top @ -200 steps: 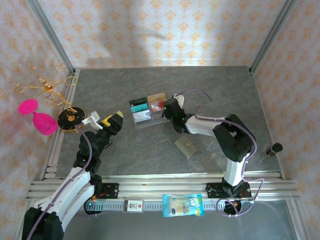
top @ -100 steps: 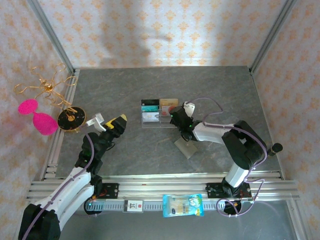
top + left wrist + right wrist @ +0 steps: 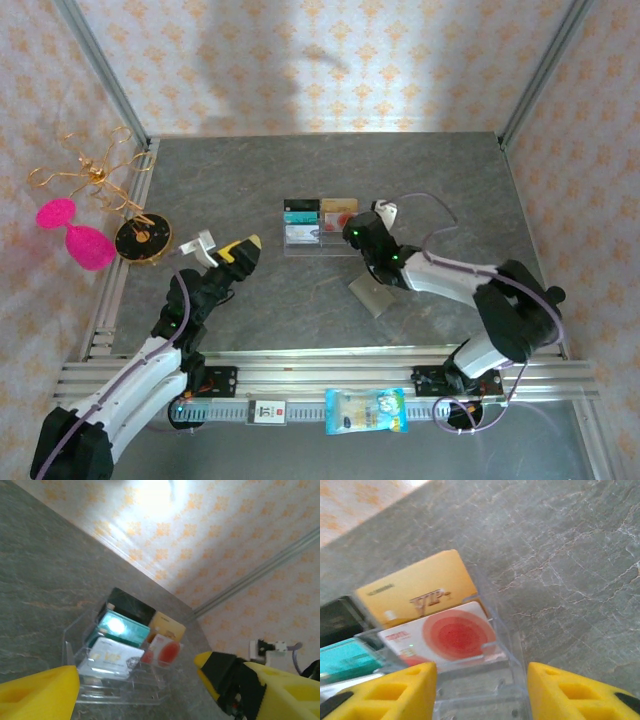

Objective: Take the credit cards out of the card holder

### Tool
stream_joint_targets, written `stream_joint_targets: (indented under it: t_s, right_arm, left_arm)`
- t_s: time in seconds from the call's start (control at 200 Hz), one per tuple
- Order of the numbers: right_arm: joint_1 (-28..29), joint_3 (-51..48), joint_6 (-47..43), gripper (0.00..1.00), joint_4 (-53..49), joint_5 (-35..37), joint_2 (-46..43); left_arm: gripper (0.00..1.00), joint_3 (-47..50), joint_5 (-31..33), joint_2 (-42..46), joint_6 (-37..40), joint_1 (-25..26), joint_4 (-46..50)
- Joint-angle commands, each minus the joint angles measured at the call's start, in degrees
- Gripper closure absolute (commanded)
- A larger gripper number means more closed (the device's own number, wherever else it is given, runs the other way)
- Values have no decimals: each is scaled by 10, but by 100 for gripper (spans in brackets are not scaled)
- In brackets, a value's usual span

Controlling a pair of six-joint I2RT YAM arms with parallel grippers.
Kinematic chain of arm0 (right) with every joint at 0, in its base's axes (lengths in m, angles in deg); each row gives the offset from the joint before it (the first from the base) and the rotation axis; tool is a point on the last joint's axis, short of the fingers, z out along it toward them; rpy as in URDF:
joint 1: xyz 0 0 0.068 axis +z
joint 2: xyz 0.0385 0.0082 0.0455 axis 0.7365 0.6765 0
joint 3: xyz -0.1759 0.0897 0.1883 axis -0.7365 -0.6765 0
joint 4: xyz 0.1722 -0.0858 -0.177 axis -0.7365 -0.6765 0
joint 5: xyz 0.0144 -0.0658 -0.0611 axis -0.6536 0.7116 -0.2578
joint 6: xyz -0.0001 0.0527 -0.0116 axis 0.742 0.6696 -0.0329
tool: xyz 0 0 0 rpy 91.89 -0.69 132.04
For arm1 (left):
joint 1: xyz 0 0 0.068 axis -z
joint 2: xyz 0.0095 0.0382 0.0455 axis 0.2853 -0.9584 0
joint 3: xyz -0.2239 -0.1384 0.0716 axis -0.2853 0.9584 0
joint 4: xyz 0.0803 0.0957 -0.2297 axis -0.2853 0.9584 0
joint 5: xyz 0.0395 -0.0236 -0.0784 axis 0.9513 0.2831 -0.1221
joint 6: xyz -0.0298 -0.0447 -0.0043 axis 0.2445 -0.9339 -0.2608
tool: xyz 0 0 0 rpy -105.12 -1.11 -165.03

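Note:
Several credit cards stand in the card holder, a clear acrylic tray: a red-and-white one, a gold one, a teal one, a pale grey one and a black one. My right gripper is open at the tray's near right corner, just short of the red-and-white card, with nothing gripped. A grey-tan square lies flat on the table in front of the tray, partly under my right arm. Left of the tray, my left gripper is open and empty, well short of it.
A gold wire stand, a pink goblet and a black round disc sit at the left edge. A small black cylinder lies at the right edge. A snack packet rests on the front rail.
My right gripper has opened and drawn back slightly to the tray's right corner. The tray has turned from skewed to square. My left gripper edged right towards the tray.

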Motion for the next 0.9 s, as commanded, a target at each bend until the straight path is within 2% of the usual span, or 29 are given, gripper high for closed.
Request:
stream_joint_targets:
  t_s: [0.0,0.165,0.27,0.395,0.716,0.896]
  right_arm:
    - [4,-44,-12,45,-27,-40,-71]
    - [4,-107,-35,38,-120,-105,-176]
    - [-3,-156,-23,28,-166,-131,-243]
    - [-26,-208,-4,25,-170,-196,-273]
    - [-33,-245,0,27,-114,-280,-221]
    - [28,-237,34,29,-45,-324,-204]
  left_arm:
    - [17,14,1,-16,11,50,-31]
    - [16,12,17,-96,26,155,-63]
    - [18,11,4,-154,19,190,-99]
    - [18,21,-7,-187,8,201,-129]
    - [19,40,0,-164,0,209,-105]
    - [23,50,-5,-142,-8,210,-94]
